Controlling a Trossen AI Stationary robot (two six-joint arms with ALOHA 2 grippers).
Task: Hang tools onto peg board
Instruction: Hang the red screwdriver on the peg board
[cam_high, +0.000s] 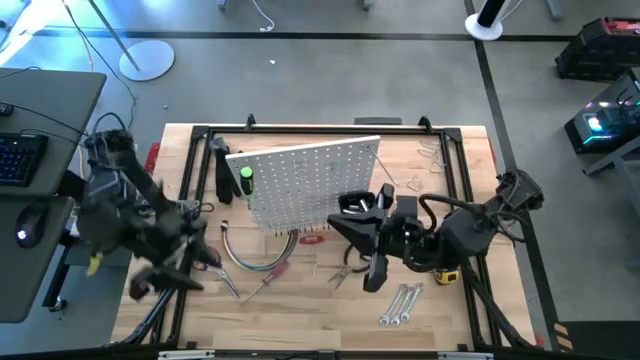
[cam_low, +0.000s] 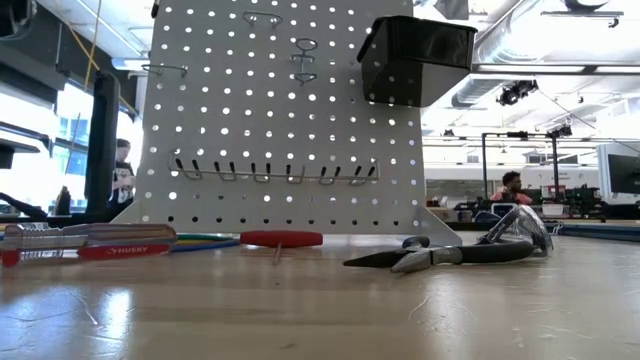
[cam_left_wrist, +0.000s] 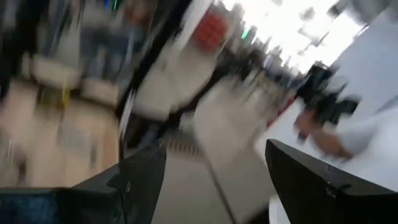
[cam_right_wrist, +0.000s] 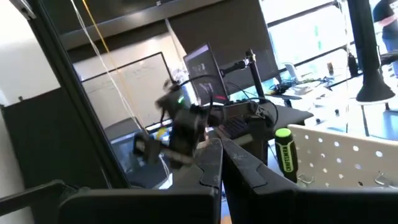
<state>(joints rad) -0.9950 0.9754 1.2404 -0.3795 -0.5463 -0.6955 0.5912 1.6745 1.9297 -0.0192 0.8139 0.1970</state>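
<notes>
1. White perforated metal, the peg board (cam_high: 310, 180) stands propped at the centre of the high view, leaning so its hooks face the front of the counter (cam_high: 300, 325); in the low view it fills the upper middle, with a row of wire hooks (cam_low: 270, 172) and a black bin (cam_low: 415, 58) at its upper right, ready to take tools
2. Most tools lie flat on the counter in front of the board, within reach of both arms: black-handled pliers (cam_low: 450, 253) at centre right of the low view, a red-handled screwdriver (cam_low: 280, 239) at centre, another red-handled tool (cam_low: 90, 240) at far left
3. Three silver wrenches (cam_high: 398, 305) lie side by side at lower centre of the high view, apart from the rest
4. A green-handled screwdriver (cam_high: 246, 180) sits at the board's left edge, seemingly already hung, though how it is hooked I cannot tell
5. Right gripper (cam_high: 372, 275), lower centre right of the high view, has its fingers pressed together on nothing, hovering near the pliers
6. Left gripper (cam_high: 150, 280), lower left and blurred with motion, has its fingers spread apart and empty, likely in order to take a tool
</notes>
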